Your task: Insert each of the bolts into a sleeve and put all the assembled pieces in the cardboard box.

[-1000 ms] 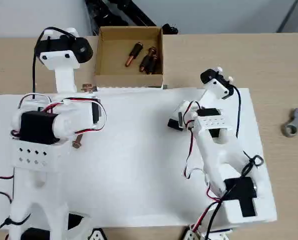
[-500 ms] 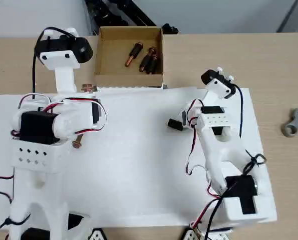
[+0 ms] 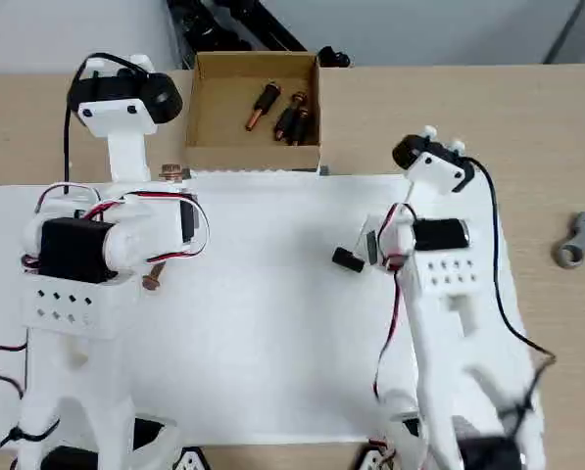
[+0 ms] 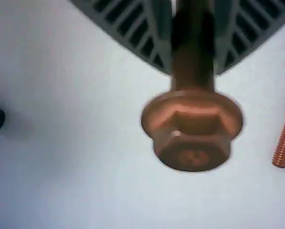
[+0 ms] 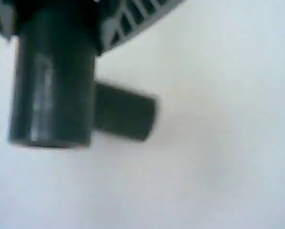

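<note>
3 assembled pieces (image 3: 284, 116) lay in the cardboard box (image 3: 206, 108). The left gripper (image 4: 192, 19) clenched a bolt (image 4: 192, 129), with a spare bolt (image 4: 283, 143) just beside it. The right gripper (image 5: 51, 19) grasped a sleeve (image 5: 51, 95), so insertion seemingly remained.

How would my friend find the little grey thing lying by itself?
Start at the white board under both arms. Look past its edge on the right arm's side, onto the wooden table. The grey piece lies alone there, far from the copper bolts in the box.
</note>
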